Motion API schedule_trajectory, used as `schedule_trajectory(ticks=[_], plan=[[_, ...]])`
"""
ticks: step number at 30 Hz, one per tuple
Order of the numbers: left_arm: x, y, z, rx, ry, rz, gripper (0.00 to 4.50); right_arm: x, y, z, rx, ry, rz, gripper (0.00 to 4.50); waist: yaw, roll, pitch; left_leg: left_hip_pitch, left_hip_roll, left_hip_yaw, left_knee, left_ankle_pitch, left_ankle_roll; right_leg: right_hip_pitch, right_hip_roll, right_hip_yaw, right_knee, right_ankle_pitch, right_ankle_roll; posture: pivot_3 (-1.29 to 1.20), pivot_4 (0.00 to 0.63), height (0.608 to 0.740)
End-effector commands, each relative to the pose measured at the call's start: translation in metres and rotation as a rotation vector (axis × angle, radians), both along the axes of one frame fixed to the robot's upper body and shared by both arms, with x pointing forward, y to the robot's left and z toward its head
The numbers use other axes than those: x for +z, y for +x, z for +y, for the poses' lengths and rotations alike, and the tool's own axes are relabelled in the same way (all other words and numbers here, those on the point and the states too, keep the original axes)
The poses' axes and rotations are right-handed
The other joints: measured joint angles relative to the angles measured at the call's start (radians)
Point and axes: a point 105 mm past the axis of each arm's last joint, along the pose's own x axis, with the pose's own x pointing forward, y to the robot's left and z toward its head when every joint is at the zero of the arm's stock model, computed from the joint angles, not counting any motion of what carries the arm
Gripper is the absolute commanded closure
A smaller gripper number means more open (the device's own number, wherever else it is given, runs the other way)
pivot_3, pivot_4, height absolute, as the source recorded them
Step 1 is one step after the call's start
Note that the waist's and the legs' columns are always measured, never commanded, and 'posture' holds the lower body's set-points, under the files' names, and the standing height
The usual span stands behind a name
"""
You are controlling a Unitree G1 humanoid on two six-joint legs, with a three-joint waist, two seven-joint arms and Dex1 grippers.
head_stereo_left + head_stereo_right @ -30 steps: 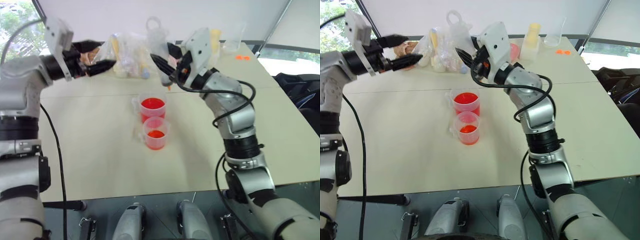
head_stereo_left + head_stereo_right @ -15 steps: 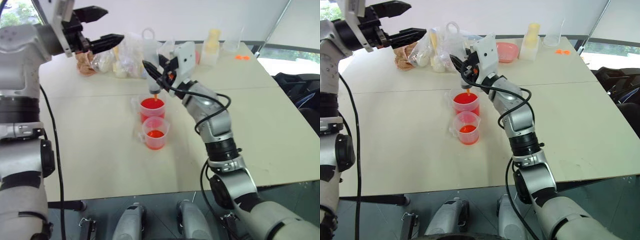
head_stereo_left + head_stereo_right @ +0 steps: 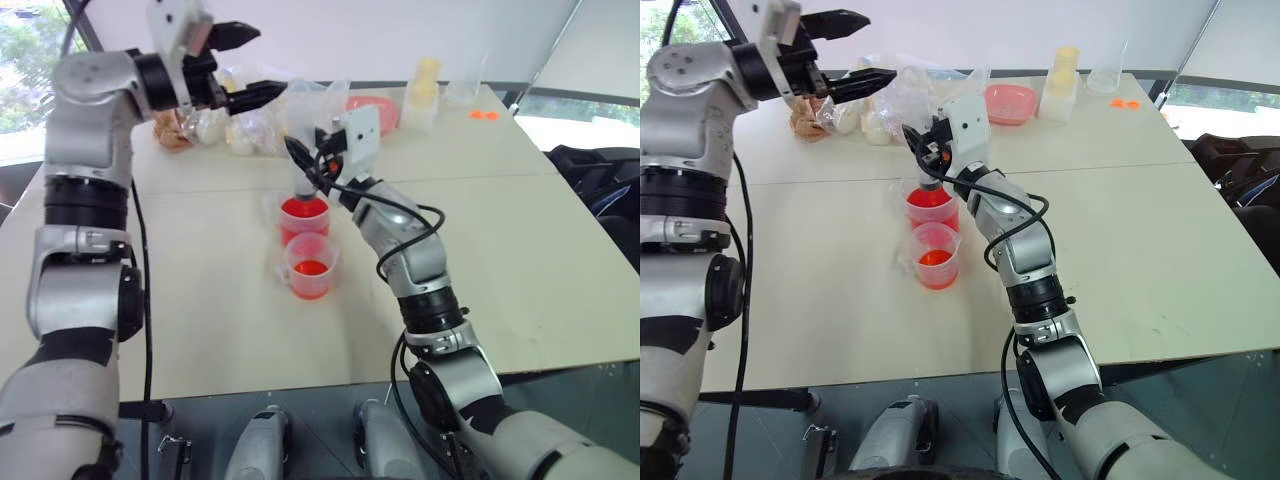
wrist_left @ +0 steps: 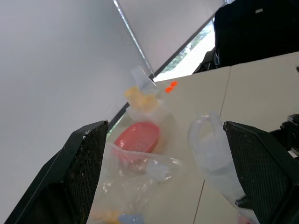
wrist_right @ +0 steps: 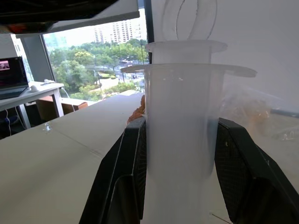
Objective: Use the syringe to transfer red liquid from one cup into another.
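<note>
right tool: clamped shut on the syringe, which stands upright with its tip down in the taller cup
left tool: wide open, holding nothing – up by the plunger ring
shorter cup: on the worktop, touching the taller cup's near side, some red liquid inside
risk: a sideways tug on the plunger could tilt the syringe – both cups might tip
</note>
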Motion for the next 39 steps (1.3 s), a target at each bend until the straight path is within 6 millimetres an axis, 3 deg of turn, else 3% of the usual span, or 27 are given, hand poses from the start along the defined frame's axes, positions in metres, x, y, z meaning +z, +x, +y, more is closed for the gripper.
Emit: schedule_trajectory(ticks=[1, 13, 24, 33, 39], plan=[[0.012, -0.004, -0.005, -0.014, 0.034, -0.071, 0.34, 0.021, -0.012, 0.005, 0.007, 0.018, -0.099, 3.03, -0.001, 0.0, 0.0, 0.0, 0.0, 0.0, 0.0, 0.0, 0.0, 0.0, 0.0, 0.0, 0.0, 0.0, 0.0, 0.0, 0.15, 0.74], [-0.002, 0.014, 0.003, 0.09, 0.137, -0.083, 0.34, 0.023, -0.014, 0.005, -0.009, 0.043, -0.112, 3.03, 0.0, 0.0, 0.0, 0.0, 0.0, 0.0, 0.0, 0.0, 0.0, -0.001, 0.0, 0.0, 0.0, 0.0, 0.0, 0.0, 0.15, 0.74], [-0.013, 0.023, -0.017, 0.121, 0.188, -0.105, 0.34, 0.024, -0.017, 0.01, 0.003, 0.049, -0.123, 3.03, 0.0, 0.0, 0.0, 0.0, 0.0, 0.0, 0.0, 0.0, 0.0, 0.0, 0.0, 0.0, 0.001, 0.0, 0.0, 0.0, 0.15, 0.74], [-0.015, 0.018, -0.026, 0.108, 0.199, -0.112, 4.47, 0.021, -0.016, 0.011, -0.001, 0.06, -0.107, 3.03, -0.002, 0.0, 0.0, 0.0, 0.0, 0.0, 0.0, 0.0, 0.0, -0.001, 0.001, 0.0, 0.001, 0.0, 0.0, 0.0, 0.15, 0.74], [-0.017, 0.01, -0.025, 0.078, 0.224, -0.108, 4.47, 0.017, -0.016, 0.015, 0.026, 0.11, -0.046, 3.03, -0.001, 0.0, 0.0, 0.0, 0.0, 0.0, 0.0, 0.0, 0.0, -0.001, 0.001, 0.001, 0.001, 0.0, 0.0, 0.0, 0.15, 0.74]])
